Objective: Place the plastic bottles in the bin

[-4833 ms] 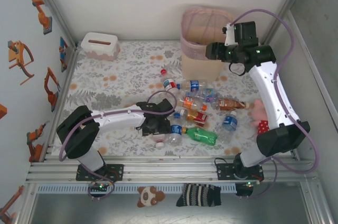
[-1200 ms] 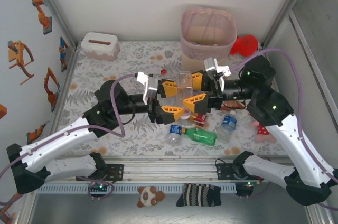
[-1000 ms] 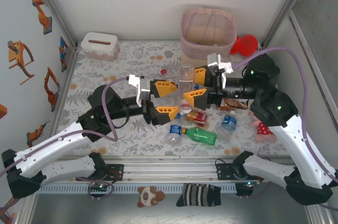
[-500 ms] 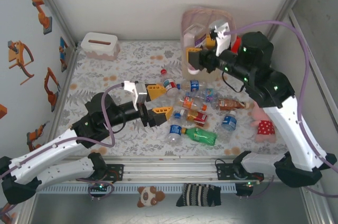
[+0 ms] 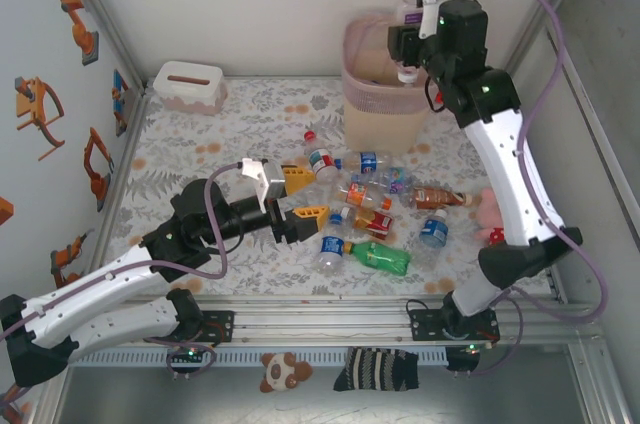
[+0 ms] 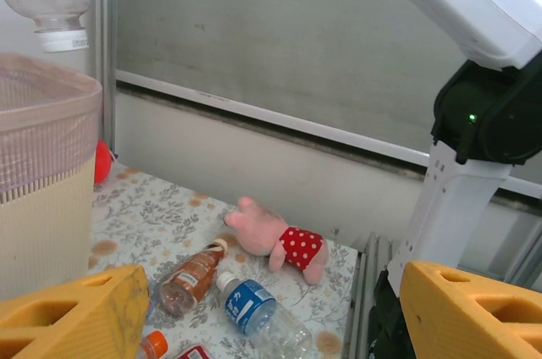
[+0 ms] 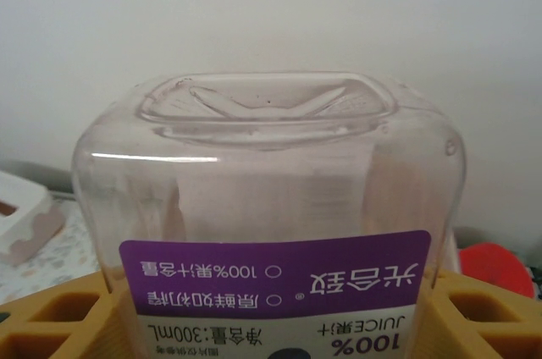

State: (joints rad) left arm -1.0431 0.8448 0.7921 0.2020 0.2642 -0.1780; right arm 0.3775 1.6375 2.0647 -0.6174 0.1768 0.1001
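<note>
Juice bottle now hangs cap-down over the bin at one o'clock, clamped in the right gripper after its lift from mid-table; left gripper, jaws apart and empty, has drawn back toward seven; release looks next

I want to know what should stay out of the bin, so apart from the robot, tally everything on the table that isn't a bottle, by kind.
Bin: 1
Tissue box: 1
Pink plush toy: 1
Red toy: 1
Total: 4
</note>
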